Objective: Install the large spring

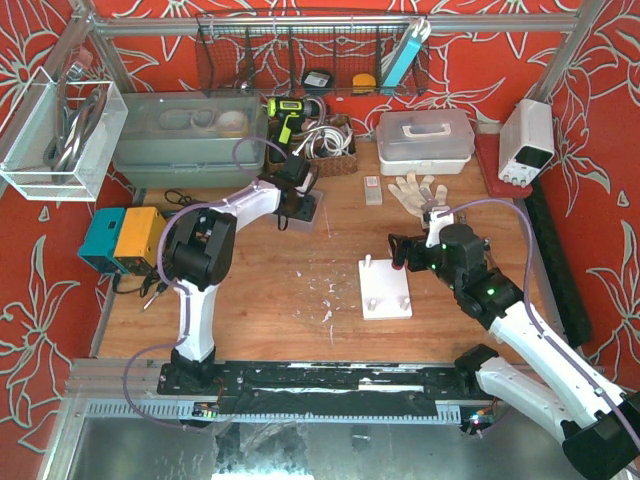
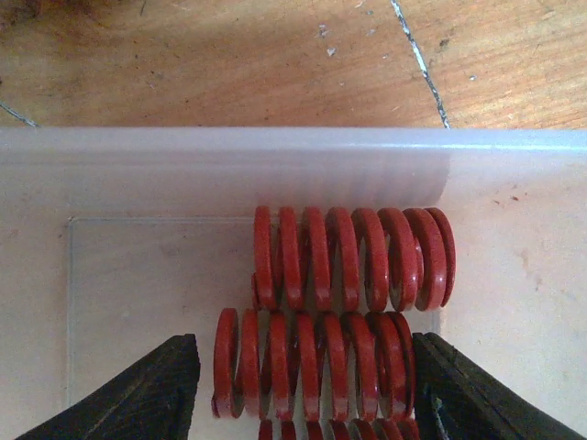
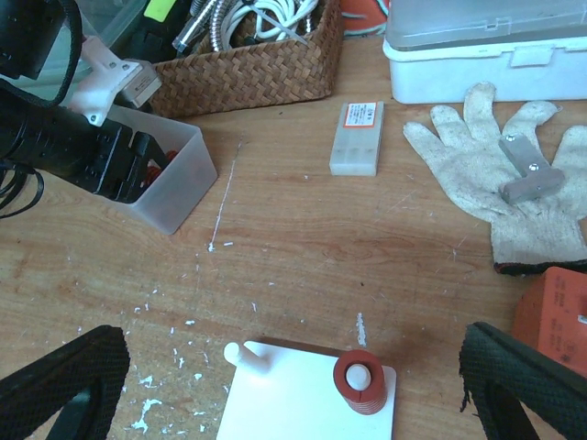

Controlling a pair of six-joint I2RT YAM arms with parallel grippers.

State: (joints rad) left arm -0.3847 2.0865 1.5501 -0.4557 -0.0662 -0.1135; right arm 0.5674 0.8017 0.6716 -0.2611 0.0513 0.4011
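Observation:
Several red coil springs lie in a translucent bin (image 2: 275, 156) at the back of the table, a little left (image 1: 300, 207) of its middle. My left gripper (image 2: 307, 367) is down in the bin, open, its black fingers (image 2: 151, 394) on either side of one red spring (image 2: 312, 362). The right finger is at that spring's end and the left finger stands off it. Another spring (image 2: 353, 257) lies just beyond. The white peg plate (image 1: 385, 290) sits mid-table. In the right wrist view it (image 3: 293, 403) has one bare peg (image 3: 243, 356) and one peg carrying a red spring (image 3: 359, 380). My right gripper (image 3: 293, 394) hovers over the plate, wide open and empty.
A wicker basket (image 3: 248, 69), a small white box (image 3: 356, 137), a white glove (image 3: 500, 174) with a grey part on it, and a white lidded case (image 3: 486, 46) lie behind the plate. A power supply (image 1: 527, 140) stands at the far right, and a blue-orange box (image 1: 122, 238) at the left.

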